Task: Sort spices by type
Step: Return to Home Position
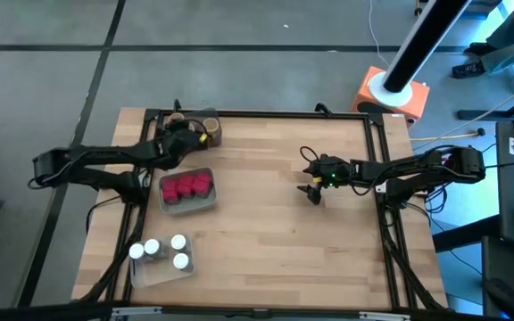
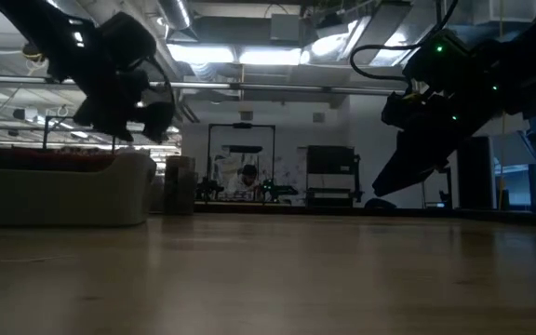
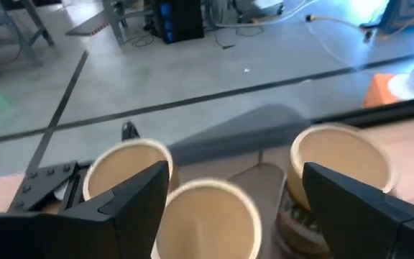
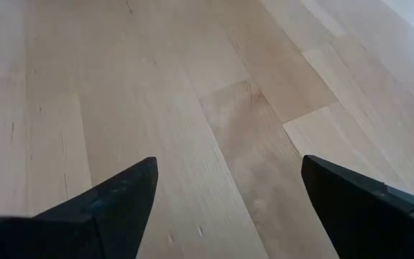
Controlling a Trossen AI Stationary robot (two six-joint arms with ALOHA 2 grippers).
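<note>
Three tan-topped round jars stand in a small tray [image 1: 209,127] at the table's far left corner: one [image 3: 126,167], one [image 3: 207,219] and one [image 3: 343,160]. My left gripper [image 3: 236,169] is open just above them, a finger on either side of the nearest jar, with a clear gap at one side. Several pink-red packets [image 1: 187,185] sit in a grey tray [image 1: 205,205]. Several white-capped jars [image 1: 161,251] stand in a clear tray [image 1: 150,275] at the near left. My right gripper [image 1: 313,189] hangs open over bare wood.
A black frame [image 1: 266,113] runs along the table's edges, close behind the corner tray. The grey tray's wall [image 2: 63,191] stands low at the left of the low view. Bare wood [image 4: 214,86] stretches across the table's middle and right.
</note>
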